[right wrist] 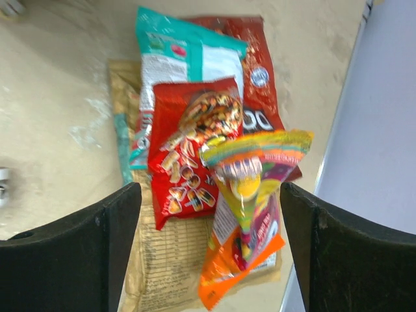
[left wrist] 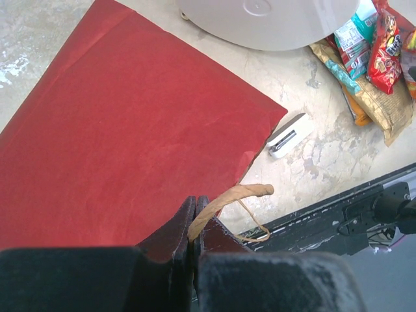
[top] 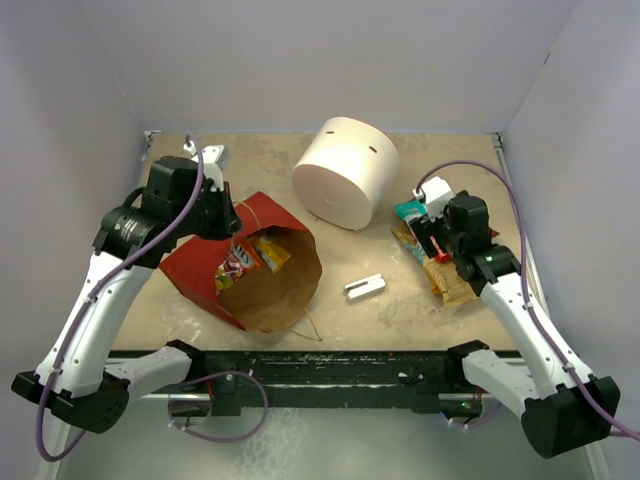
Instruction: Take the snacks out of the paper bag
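the paper bag (top: 195,268) lies on its side on the counter (top: 400,320), over at 9 o'clock in the top view. its open mouth faces about 4 o'clock, and you can see the brown inside. a few snacks in the bag (top: 245,260), red and yellow and orange, sit just inside the mouth.

the left end effector (top: 225,215) is at the bag's 12 o'clock edge. it is squeezed tight on the twine handle (left wrist: 227,198), which pokes out from between the fingers (left wrist: 185,218).

the right end effector (right wrist: 211,221) is at 3 o'clock. its fingers are spread wide and hold nothing. it hangs over a pile of snacks (right wrist: 188,149) on the counter. in the pile, a red packet and a rainbow packet (right wrist: 250,175) lie on top of a teal packet (right wrist: 188,55) and a tan packet (right wrist: 162,273).

a big white cylinder (top: 345,170) stands at 12 o'clock. a small grey bracket (top: 365,287) lies between the bag and the pile.
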### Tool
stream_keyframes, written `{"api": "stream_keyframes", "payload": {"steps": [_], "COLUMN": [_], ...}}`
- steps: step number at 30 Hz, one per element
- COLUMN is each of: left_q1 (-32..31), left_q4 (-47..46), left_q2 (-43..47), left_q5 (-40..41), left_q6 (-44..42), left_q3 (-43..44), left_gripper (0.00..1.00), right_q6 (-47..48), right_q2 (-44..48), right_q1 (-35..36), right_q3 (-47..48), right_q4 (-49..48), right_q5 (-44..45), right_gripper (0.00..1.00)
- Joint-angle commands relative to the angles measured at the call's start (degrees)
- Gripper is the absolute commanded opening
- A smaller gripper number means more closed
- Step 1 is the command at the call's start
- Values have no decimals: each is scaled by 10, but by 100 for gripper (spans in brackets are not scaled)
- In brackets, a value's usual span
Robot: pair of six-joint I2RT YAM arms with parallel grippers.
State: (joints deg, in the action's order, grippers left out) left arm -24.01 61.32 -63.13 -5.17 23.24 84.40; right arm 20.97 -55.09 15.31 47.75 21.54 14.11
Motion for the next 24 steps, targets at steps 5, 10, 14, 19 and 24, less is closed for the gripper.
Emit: {"api": "stream_keyframes", "payload": {"steps": [5,10,14,19,24], "left_q1": [3,2,3,3,3], "left_q4": [-4,10,15,16,18], "left_q2": [29,40,41,52,46], "left_q5": [40,59,71,79,80], "left_q6": [40,52,67,78,60], "left_q3": [-2,-10,-10,-16,-23], "left_gripper": [0,0,0,0,0], "right_q6": [20,-9,-83,-138,-155], "right_q2": [14,-1,-11,-27,-43], "right_q1": [-3,-3,-3,-3,-3], "right_q3": [68,75,57,62,70], "right_q4": [2,-43,-100,-123,-119], "right_q5": [-113,-136,-89,-42,38], "right_gripper": [90,91,91,90,91]}}
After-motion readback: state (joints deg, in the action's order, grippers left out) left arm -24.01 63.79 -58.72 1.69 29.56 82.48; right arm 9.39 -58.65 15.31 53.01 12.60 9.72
